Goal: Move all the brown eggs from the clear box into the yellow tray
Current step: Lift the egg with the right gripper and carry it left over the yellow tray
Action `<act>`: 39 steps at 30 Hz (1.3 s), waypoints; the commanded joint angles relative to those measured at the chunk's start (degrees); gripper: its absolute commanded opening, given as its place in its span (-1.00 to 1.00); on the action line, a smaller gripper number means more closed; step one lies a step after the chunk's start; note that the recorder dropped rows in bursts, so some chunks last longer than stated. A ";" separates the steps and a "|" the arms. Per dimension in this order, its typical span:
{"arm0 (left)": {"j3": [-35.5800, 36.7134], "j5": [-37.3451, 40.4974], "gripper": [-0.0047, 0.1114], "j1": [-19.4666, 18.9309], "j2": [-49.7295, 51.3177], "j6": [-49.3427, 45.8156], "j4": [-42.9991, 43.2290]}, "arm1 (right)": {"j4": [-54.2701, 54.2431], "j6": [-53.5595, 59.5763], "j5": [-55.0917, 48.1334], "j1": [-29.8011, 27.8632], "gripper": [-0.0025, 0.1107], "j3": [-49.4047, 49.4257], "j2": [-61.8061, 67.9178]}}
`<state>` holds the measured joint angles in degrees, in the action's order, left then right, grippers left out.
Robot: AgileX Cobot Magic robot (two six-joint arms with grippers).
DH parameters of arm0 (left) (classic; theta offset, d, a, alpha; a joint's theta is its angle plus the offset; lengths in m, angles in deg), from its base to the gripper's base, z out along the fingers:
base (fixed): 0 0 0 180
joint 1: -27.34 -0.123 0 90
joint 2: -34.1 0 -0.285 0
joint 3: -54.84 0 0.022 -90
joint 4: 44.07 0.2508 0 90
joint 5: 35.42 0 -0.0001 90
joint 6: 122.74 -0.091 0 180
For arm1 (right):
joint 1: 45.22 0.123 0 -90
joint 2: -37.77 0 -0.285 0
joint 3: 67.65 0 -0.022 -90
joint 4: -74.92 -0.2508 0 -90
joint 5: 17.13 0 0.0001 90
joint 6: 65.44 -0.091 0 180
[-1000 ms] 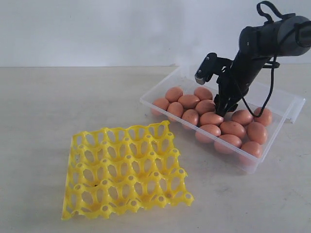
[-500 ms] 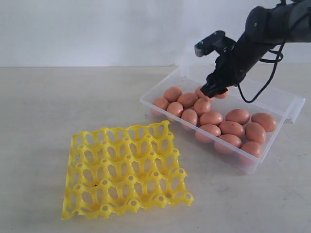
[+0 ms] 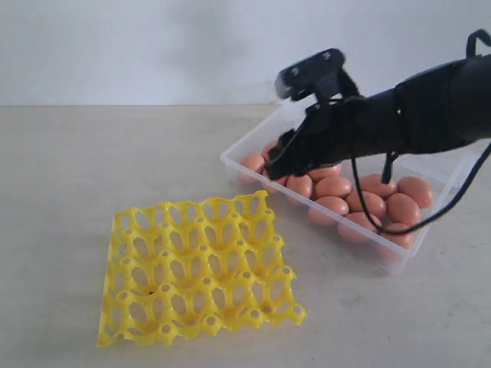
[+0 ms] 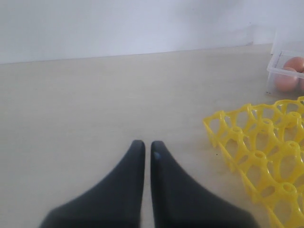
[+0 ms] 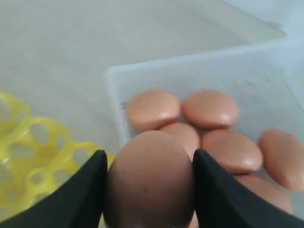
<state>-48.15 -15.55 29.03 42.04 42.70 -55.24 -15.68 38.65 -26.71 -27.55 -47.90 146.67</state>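
My right gripper (image 3: 278, 164) (image 5: 149, 154) is shut on one brown egg (image 5: 149, 180), held above the near-left end of the clear box (image 3: 393, 259) (image 5: 114, 90), towards the yellow tray (image 3: 199, 268) (image 5: 28, 156). In the exterior view the held egg is mostly hidden by the fingers. Several brown eggs (image 3: 404, 208) (image 5: 210, 108) lie loose in the box. The tray's cups show no eggs. My left gripper (image 4: 147, 143) is shut and holds nothing, well above the bare table beside the tray's edge (image 4: 259, 156). It does not show in the exterior view.
The box's open clear lid (image 3: 464, 165) hangs off its far right side. The right arm's black cable (image 3: 368, 218) loops down over the eggs. A white wall stands behind the beige table (image 3: 92, 169). One box corner with an egg (image 4: 286, 80) shows in the left wrist view.
The right gripper closed on an egg among the cluster, lifted it out and swung left across the box towards the tray. The tray has stayed put, but some of the other eggs have shifted.
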 commanded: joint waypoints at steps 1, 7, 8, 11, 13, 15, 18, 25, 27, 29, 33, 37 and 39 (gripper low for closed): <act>0.21 -0.35 -0.85 0.24 -0.15 -0.08 0.08 | -9.35 17.99 4.16 7.23 -0.96 1.82 -1.90; 0.21 -0.35 -0.85 0.24 -0.15 -0.08 0.08 | -9.35 15.64 26.86 11.00 -0.96 -0.83 -1.99; 0.21 -0.35 -0.85 0.24 -0.15 -0.08 0.08 | -8.92 14.55 30.80 10.86 -0.96 -1.36 -1.99; 0.21 -0.35 -0.85 0.24 -0.15 -0.08 0.08 | 1.54 6.20 49.55 10.85 -0.96 -2.59 -1.99; 0.21 -0.35 -0.85 0.24 -0.15 -0.08 0.08 | 12.21 1.07 62.37 10.85 -0.96 -2.59 -1.99; 0.21 -0.35 -0.85 0.24 -0.15 -0.08 0.08 | 24.85 -3.87 72.31 10.85 -0.96 -2.59 -1.99; 0.21 -0.35 -0.85 0.24 -0.15 -0.08 0.08 | 45.20 -16.34 79.54 10.85 -0.96 -2.59 -1.99; 0.21 -0.35 -0.85 0.24 -0.15 -0.08 0.08 | 71.26 -84.02 67.77 10.85 -0.96 -2.64 -3.56; 0.21 -0.35 -0.85 0.24 -0.15 -0.08 0.08 | 76.63 -104.08 60.12 10.85 -0.96 -2.64 -3.41; 0.21 -0.35 -0.85 0.24 -0.15 -0.08 0.08 | 91.12 -121.01 55.30 10.85 -0.96 -2.64 -2.50; 0.21 -0.35 -0.85 0.24 -0.15 -0.08 0.08 | 126.86 -144.54 62.05 10.85 -0.96 -2.64 1.02; 0.21 -0.35 -0.85 0.24 -0.15 -0.08 0.08 | 133.88 -160.34 69.38 10.85 -0.96 -2.74 7.49; 0.21 -0.35 -0.85 0.24 -0.15 -0.08 0.08 | 134.43 -164.05 72.72 10.85 -0.96 -4.03 11.49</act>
<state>-48.15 -15.65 29.03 42.04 42.70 -55.24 115.47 -117.21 41.01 -16.57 -50.47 153.69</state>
